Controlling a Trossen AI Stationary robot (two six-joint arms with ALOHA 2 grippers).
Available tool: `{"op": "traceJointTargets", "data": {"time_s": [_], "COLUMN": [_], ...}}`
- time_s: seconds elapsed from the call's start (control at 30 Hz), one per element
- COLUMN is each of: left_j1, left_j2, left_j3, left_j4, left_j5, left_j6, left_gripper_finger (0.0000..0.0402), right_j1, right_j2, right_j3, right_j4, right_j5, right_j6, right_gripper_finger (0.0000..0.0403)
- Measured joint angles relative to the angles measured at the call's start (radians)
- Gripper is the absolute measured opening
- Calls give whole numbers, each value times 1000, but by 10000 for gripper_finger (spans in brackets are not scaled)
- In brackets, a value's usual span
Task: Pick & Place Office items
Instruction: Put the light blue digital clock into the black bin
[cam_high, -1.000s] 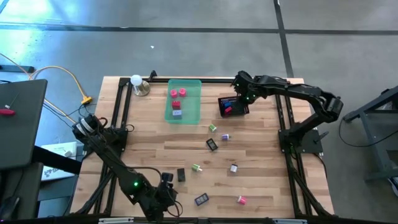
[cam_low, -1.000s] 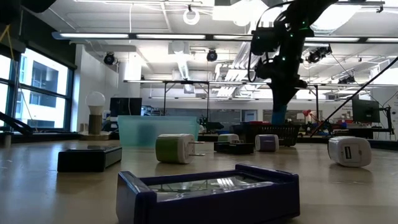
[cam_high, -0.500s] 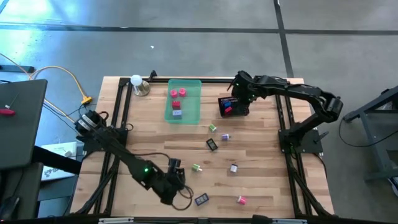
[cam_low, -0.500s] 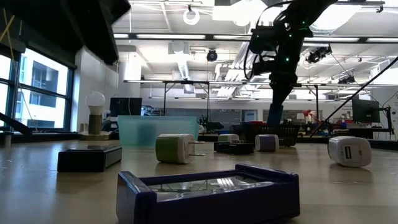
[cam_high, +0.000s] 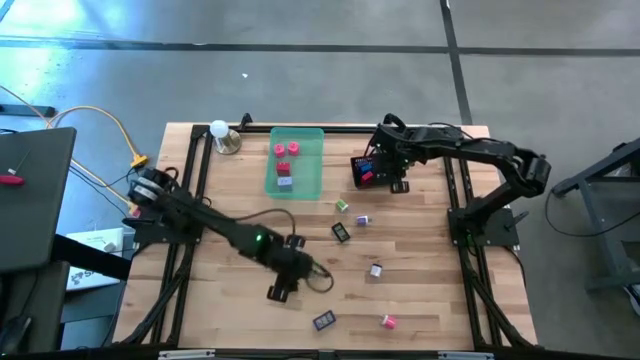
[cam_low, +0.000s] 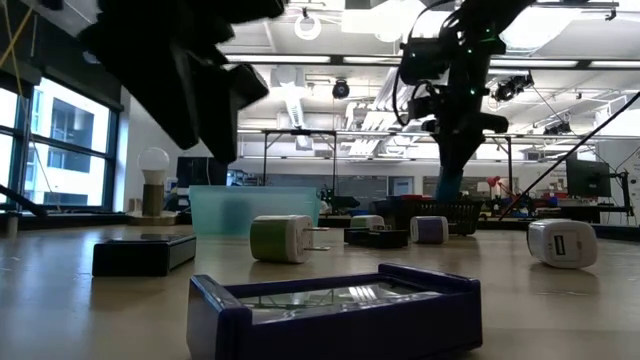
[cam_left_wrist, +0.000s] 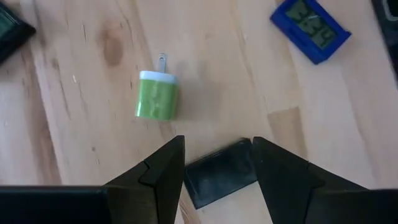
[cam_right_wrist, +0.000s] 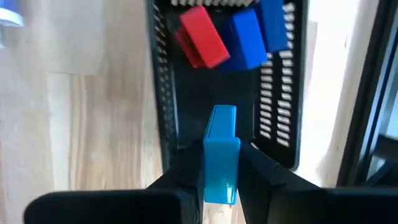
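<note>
We are holding a light blue piece (cam_right_wrist: 220, 155) clenched in our right claw (cam_right_wrist: 219, 163) over the black mesh basket (cam_right_wrist: 163, 93), ready to drop it. Our left claw (cam_left_wrist: 216, 163), released, is hovering over a black piece (cam_left_wrist: 219, 172) on the table (cam_left_wrist: 74, 124), needing descent.

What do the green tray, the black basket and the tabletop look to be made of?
Green tray: seemingly translucent plastic; the pink pieces inside and the wood below show through its tint.
Black basket: probably metal mesh or perforated plastic; its walls carry rows of slots, matte black.
Tabletop: wood, likely butcher-block; pale planks with grain and visible joints, low sheen.
</note>
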Motion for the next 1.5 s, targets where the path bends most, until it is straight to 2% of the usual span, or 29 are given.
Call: {"op": "traceJointTargets", "data": {"time_s": [0.07,0.23,0.43,0.6,1.3,1.5], "left_j1": [35,72,96,114,121,121], "left_j2": [0,0,-20,-24,-24,-24], "left_j3": [0,0,0,2,2,2], "left_j4": [-5,-35,-105,-105,-74,-74], "left_j5": [46,50,-40,-53,-63,-63], "left_j6": [-2,7,4,-13,-31,-25], "left_gripper_finger": [179,179,179,179,179,179], "right_j1": [20,63,119,146,129,117], "right_j2": [0,0,0,0,2,62], "right_j3": [0,0,0,0,0,0], "right_j4": [5,14,32,59,101,83], "right_j5": [0,6,-3,-23,-57,-62], "right_j6": [-13,-36,-39,-74,-167,-165], "right_gripper_finger": [55,55,55,55,55,55]}}
